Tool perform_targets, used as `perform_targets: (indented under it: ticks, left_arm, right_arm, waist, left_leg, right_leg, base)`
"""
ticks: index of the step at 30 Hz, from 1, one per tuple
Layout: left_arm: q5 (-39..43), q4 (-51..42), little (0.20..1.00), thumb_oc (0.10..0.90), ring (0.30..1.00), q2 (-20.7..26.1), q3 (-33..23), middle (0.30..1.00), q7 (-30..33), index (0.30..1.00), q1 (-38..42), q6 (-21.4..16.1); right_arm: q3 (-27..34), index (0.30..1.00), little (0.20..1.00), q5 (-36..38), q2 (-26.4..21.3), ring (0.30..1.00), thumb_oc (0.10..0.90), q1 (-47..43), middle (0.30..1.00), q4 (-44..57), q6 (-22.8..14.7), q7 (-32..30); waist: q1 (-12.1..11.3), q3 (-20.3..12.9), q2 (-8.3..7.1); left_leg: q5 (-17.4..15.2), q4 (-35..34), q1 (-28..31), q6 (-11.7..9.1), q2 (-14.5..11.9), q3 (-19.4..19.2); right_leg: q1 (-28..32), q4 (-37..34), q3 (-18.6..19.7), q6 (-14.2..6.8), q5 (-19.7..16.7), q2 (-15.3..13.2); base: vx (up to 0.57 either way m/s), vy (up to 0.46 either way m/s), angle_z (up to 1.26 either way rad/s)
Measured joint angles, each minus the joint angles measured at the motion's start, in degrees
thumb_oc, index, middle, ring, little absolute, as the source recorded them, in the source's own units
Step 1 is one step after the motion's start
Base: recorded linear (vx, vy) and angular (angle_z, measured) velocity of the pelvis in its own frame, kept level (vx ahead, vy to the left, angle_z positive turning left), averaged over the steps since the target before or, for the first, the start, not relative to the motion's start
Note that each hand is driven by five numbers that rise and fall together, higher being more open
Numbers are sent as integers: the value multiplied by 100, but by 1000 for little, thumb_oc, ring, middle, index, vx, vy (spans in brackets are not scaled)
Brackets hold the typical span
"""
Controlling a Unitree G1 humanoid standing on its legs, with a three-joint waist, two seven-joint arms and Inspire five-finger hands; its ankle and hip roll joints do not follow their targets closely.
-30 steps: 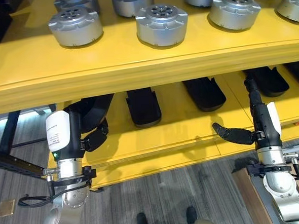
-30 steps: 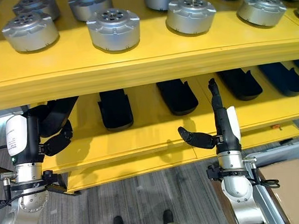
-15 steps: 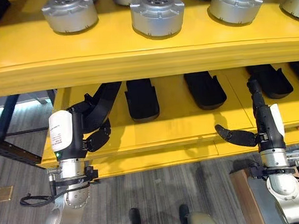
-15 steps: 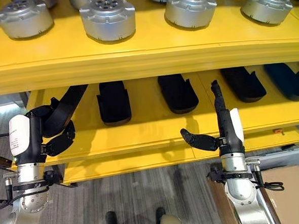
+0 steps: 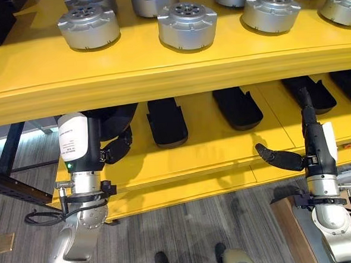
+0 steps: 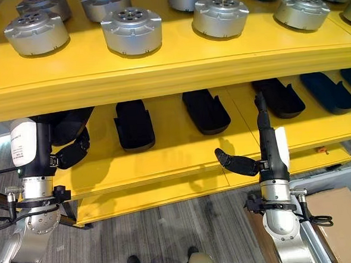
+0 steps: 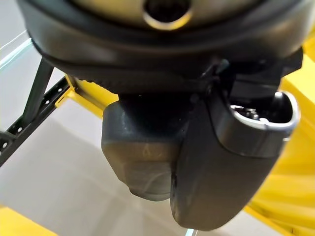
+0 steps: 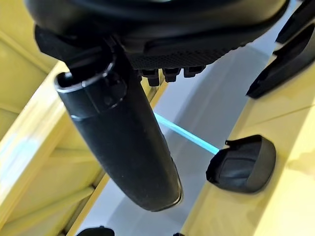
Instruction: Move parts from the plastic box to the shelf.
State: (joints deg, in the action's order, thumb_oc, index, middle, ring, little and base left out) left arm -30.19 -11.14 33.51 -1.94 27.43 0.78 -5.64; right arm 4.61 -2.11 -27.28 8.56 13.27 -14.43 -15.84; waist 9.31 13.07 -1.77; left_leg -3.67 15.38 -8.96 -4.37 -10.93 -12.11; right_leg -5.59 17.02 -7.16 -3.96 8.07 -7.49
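Observation:
My left hand [image 5: 118, 150] is shut on a long black part [image 5: 111, 119] at the left end of the lower yellow shelf [image 5: 213, 156]. The part reaches in under the upper shelf's edge. In the left wrist view the part [image 7: 142, 162] shows beyond the thumb [image 7: 231, 162]. My right hand [image 5: 310, 129] stands open in front of the lower shelf on the right, fingers straight forward, thumb out to the left, holding nothing. The grey plastic box [image 6: 338, 179] sits on the floor at lower right, behind the right arm.
Several black parts [image 5: 166, 121] [image 5: 238, 108] [image 5: 311, 93] lie in a row on the lower shelf. Round silver parts [image 5: 187, 25] stand on the upper shelf [image 5: 160, 73], whose front edge overhangs the lower one. A cardboard sheet [image 6: 341, 216] lies in the box.
My left hand has pushed the black part further in under the upper shelf and sits a little higher. The camera has shifted slightly. The right hand has held its pose.

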Motion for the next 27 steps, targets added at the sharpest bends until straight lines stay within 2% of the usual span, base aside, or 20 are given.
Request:
perform_targets:
  ticks: [4,8,14,23,27]
  left_arm:
    - [-114,205,300,400,300,7,5,300,71,300,9,108]
    - [-177,453,300,400,300,8,-55,300,86,300,-26,254]
    - [-175,534,300,400,300,8,-79,300,85,300,-87,354]
    - [-176,531,300,400,300,8,-288,300,86,300,-311,398]
    - [-175,531,300,400,300,7,-286,300,86,300,-305,398]
  right_arm:
    - [134,1000,1000,1,-3,1000,900,-2,1000,-7,50,-83]
    - [138,1000,1000,3,40,1000,900,-28,1000,-7,95,-88]
    - [135,1000,1000,2,211,1000,900,-37,1000,-7,111,-72]
    - [129,1000,1000,-4,219,1000,900,-94,1000,-7,121,-68]
    - [125,1000,1000,-16,216,1000,900,-117,1000,-6,121,-66]
  waist:
    - [-11,6,-20]
    - [-36,7,-119]
    - [-170,-7,-286]
    - [-176,-54,-365]
    - [-167,-63,-379]
  left_leg:
    - [-284,522,-229,27,-76,49]
    - [-405,775,-341,53,-125,59]
    - [-410,726,-261,63,-106,51]
    - [-385,561,-58,54,-90,-2]
    - [-297,471,-81,19,-91,95]
  right_leg:
    - [-151,285,26,-28,155,3]
    - [-188,376,44,-36,186,20]
    - [-67,253,39,-66,165,17]
    - [110,117,53,-77,138,21]
    - [113,118,1,-61,139,62]
  base:
    - [5,50,-2]
    - [11,41,-2]
    - [12,5,0]
    - [-1,-21,-1]
    - [-41,-172,10]
